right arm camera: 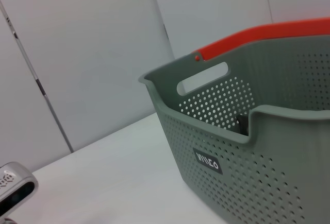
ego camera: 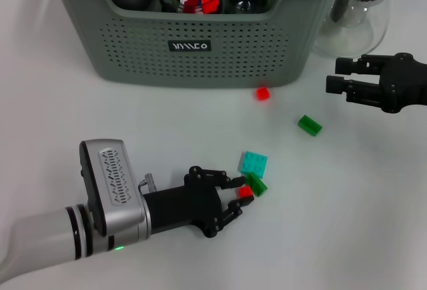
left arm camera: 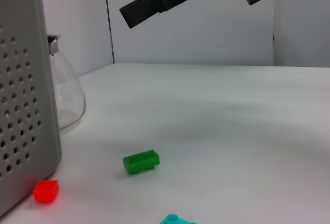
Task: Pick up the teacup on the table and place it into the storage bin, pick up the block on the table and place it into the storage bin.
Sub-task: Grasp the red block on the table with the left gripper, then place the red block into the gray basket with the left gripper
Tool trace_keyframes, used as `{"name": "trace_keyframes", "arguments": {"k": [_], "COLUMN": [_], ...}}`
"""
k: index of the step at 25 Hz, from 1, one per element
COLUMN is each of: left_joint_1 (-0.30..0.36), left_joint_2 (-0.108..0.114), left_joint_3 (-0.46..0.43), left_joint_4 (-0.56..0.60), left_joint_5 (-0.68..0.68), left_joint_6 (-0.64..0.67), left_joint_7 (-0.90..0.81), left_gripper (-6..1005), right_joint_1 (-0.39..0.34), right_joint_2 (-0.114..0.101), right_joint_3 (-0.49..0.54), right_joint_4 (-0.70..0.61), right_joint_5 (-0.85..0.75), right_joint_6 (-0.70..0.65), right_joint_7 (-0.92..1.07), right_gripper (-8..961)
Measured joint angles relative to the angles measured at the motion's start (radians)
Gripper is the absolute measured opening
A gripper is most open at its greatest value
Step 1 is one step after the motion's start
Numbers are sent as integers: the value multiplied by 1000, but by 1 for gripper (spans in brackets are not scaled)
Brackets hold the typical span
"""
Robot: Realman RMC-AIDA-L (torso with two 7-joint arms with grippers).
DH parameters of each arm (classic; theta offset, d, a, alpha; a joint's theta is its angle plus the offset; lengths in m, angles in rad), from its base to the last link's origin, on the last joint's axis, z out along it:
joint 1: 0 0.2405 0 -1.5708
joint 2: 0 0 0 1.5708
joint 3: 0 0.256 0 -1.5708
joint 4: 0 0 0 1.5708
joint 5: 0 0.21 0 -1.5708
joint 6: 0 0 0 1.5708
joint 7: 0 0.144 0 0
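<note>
The bin (ego camera: 200,70) is matt grey-green plastic, perforated, with a dark plate (ego camera: 189,45). The pitcher (ego camera: 353,20) is clear, glossy glass. The table (ego camera: 333,223) is smooth, matt white. The blocks (ego camera: 309,125) are shiny moulded plastic. The left arm's casing (ego camera: 110,187) is brushed silver metal; its gripper (ego camera: 241,192) is matt black.
</note>
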Motion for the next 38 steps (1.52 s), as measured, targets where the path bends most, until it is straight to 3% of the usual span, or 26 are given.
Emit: {"name": "trace_keyframes", "arguments": {"k": [6, 10, 15, 18, 22, 24, 26, 29, 32, 36, 38], "left_joint_1": [1, 17, 83, 113, 93, 66, 23, -72, -183, -288, -334], "left_joint_2": [2, 7, 11, 13, 23, 29, 37, 66, 124, 202, 220], "left_joint_3": [0, -9, -31, -88, -182, -200, -196, -188, -135, 95, 242], "left_joint_4": [0, 25, 240, 405, 606, 693, 780, 875, 896, 873, 869], "left_joint_5": [0, 0, -1, -3, -67, -141, -217, -261, -242, -199, -147], "left_joint_6": [3, 77, 312, 506, 764, 833, 841, 792, 648, 398, 256], "left_joint_7": [0, -35, -279, -462, -737, -910, -1090, -1305, -1464, -1614, -1692], "left_gripper": [241, 183, 201, 211, 225, 232, 239, 249, 259, 273, 280], "right_joint_1": [-2, -4, -4, -4, -4, -4, -4, -4, -4, -3, -3], "right_joint_2": [0, 0, -1, -1, -1, 0, 2, 3, 5, 5, 5], "right_joint_3": [0, 2, 1, 0, 0, 0, 0, 0, 0, 0, 0], "right_joint_4": [0, 0, 0, 0, 0, 0, -1, -1, -1, -1, 0], "right_joint_5": [0, 0, 0, 0, 0, 0, 0, -1, -1, -3, -6], "right_joint_6": [0, 0, 0, 0, 0, 0, 1, 2, 2, 2, 2], "right_joint_7": [-2, -3, -4, -5, -6, -7, -8, -9, -10, -10, -10], "right_gripper": [524, 524, 524, 524, 524, 524, 524, 524, 524, 524, 524]}}
